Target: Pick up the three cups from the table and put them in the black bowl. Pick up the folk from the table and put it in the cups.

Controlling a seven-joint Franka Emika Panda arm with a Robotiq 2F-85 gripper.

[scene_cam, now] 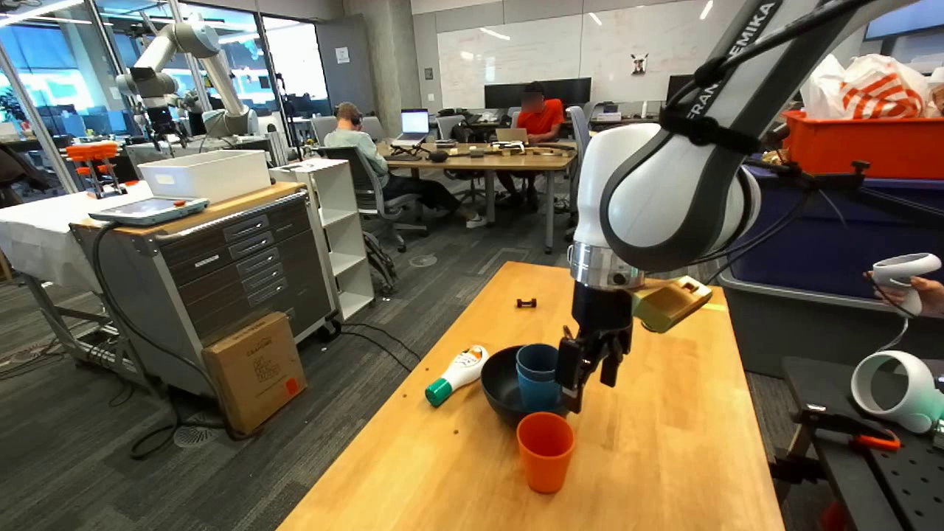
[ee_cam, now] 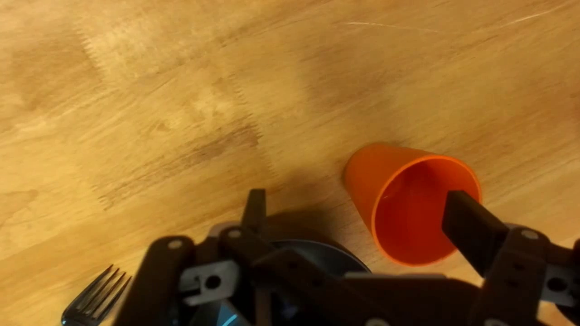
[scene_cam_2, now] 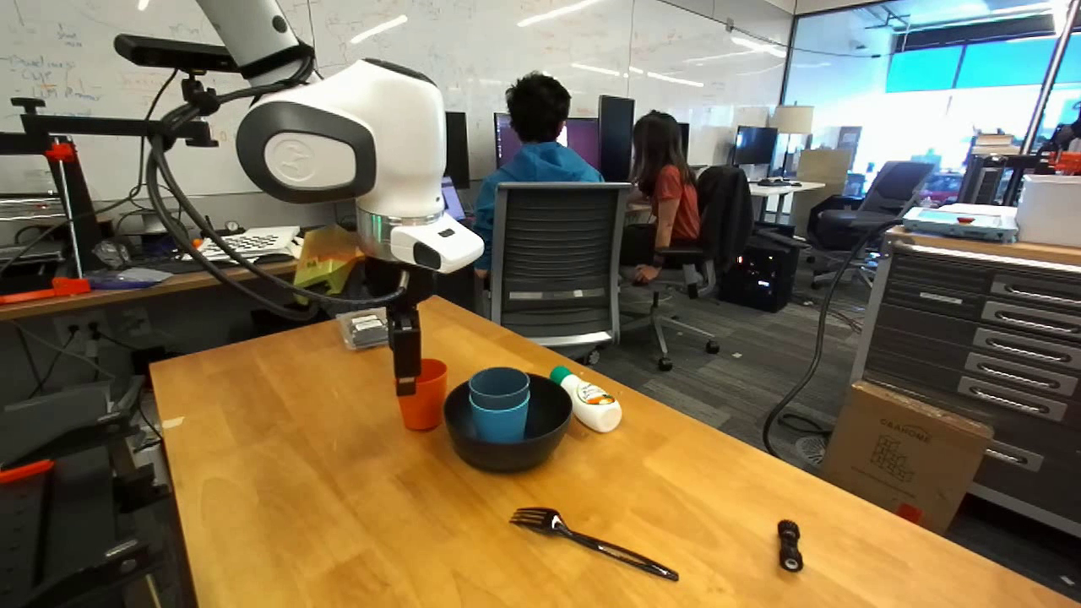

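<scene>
The orange cup (scene_cam: 546,461) stands upright on the table (scene_cam: 664,457), beside the black bowl (scene_cam_2: 507,456). Inside the bowl, the dark grey-blue cup (scene_cam_2: 499,382) is nested in the bright blue cup (scene_cam_2: 498,422). My gripper (ee_cam: 357,198) is open above the table near the bowl and the orange cup, its jaws wide apart with nothing held. In the wrist view, one finger (ee_cam: 473,226) overlaps the orange cup's mouth, and the other finger (ee_cam: 256,210) lies over bare wood near the bowl's rim. The black folk (scene_cam_2: 591,542) lies flat on the table, away from the bowl; its tines show in the wrist view.
A white-and-green bottle (scene_cam_2: 594,405) lies on its side against or close to the bowl. A small black dumbbell-shaped object (scene_cam_2: 789,546) rests near the table's long edge. A clear box (scene_cam_2: 365,329) sits by the table's other end, behind the gripper.
</scene>
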